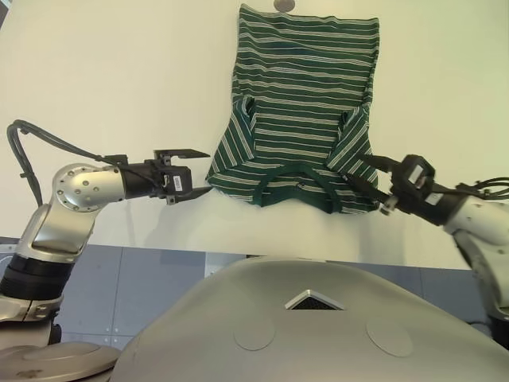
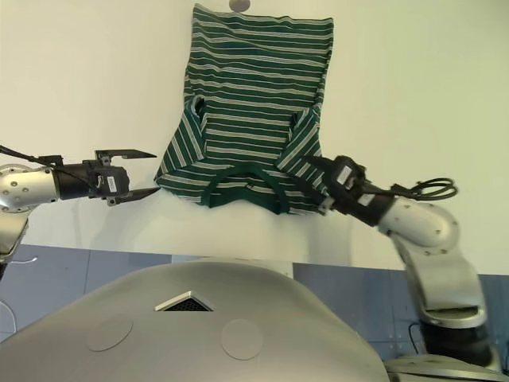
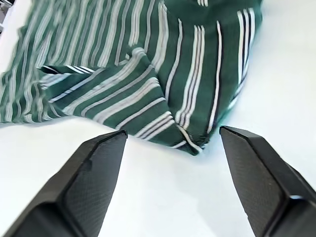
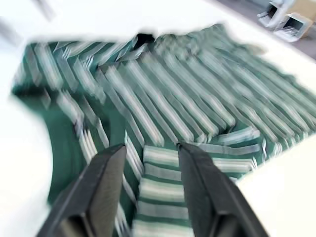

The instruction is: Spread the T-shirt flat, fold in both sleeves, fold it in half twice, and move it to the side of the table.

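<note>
1. T-shirt (image 1: 302, 103): green with pale stripes, lying on the white surface (image 1: 95, 79). The collar is at the near edge and the hem is at the far side. Both sleeves are folded in over the body.
2. My left claw (image 1: 208, 171): spread wide and holding nothing. It sits just beside the shirt's near left corner, just clear of the fabric.
3. My right claw (image 4: 150, 150): at the near right corner, over the folded-in sleeve. I cannot tell whether it is pinching the cloth.
</note>
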Robot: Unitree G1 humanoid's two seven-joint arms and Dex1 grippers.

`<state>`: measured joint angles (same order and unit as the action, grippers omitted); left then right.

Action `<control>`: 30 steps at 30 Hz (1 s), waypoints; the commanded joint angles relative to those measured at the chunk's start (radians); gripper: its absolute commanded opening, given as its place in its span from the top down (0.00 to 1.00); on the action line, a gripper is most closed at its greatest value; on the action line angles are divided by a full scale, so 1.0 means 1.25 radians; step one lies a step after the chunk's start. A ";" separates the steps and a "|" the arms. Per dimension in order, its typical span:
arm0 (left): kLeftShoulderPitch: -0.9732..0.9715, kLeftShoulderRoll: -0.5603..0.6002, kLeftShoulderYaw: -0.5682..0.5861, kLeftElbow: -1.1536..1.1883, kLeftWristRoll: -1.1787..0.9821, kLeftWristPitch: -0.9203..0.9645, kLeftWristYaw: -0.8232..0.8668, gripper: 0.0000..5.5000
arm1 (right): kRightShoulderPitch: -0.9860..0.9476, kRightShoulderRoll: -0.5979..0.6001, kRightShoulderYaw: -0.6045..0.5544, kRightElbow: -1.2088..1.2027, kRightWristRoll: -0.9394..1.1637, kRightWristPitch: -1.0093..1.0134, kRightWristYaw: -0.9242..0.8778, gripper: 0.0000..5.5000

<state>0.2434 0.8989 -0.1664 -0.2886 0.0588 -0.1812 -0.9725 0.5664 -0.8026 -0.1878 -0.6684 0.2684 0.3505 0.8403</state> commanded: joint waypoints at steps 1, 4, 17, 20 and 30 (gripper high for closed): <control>0.016 0.001 -0.043 0.028 0.060 -0.048 0.009 0.30 | 0.026 -0.038 -0.053 0.054 -0.036 -0.096 0.048 0.56; -0.007 -0.002 -0.064 0.061 0.086 -0.068 0.016 0.30 | 0.044 -0.067 -0.039 0.110 -0.113 -0.198 0.071 0.56; -0.062 -0.012 -0.122 0.118 0.049 -0.029 -0.016 0.71 | 0.018 -0.122 0.064 0.286 -0.264 -0.483 0.139 0.56; -0.081 -0.014 -0.135 0.132 0.049 -0.034 -0.028 0.82 | 0.000 -0.105 0.100 0.306 -0.274 -0.489 0.121 0.56; -0.112 -0.010 -0.153 0.155 0.050 -0.046 -0.052 1.00 | -0.002 -0.130 0.141 0.311 -0.250 -0.431 0.132 0.81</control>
<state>0.0902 0.8730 -0.3293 -0.1402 0.0800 -0.2682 -1.0130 0.5457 -0.9417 -0.0302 -0.2971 -0.0342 -0.2412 0.9806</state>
